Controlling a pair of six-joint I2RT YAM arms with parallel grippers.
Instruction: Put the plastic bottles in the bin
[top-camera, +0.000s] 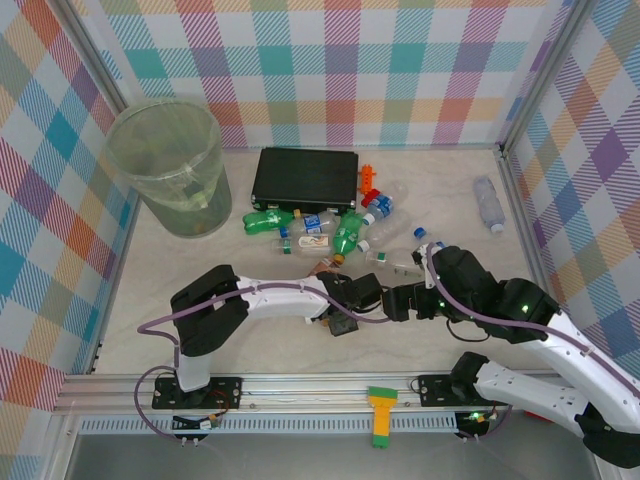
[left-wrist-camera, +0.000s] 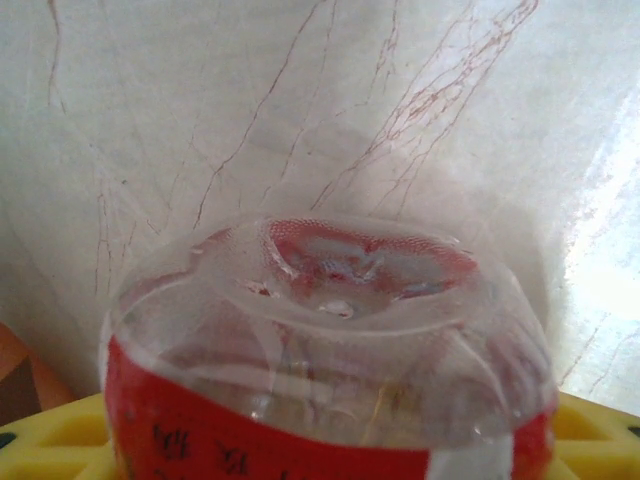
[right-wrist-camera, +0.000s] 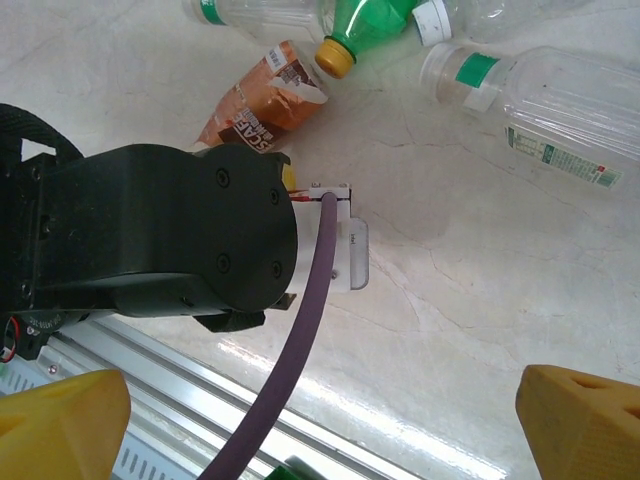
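The left gripper (top-camera: 344, 318) has its yellow fingers (left-wrist-camera: 50, 440) on both sides of a clear plastic bottle with red label (left-wrist-camera: 330, 340); whether they press it, I cannot tell. The right gripper (right-wrist-camera: 320, 415) stands wide open, empty. The round translucent pale-green bin (top-camera: 185, 205) stands back left on the surface (top-camera: 440, 200).

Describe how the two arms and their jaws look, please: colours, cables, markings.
Both the left arm and the right arm have white links and black joint housings. A purple cable runs along each. Small green lights glow on the right arm. The jaws are yellow.
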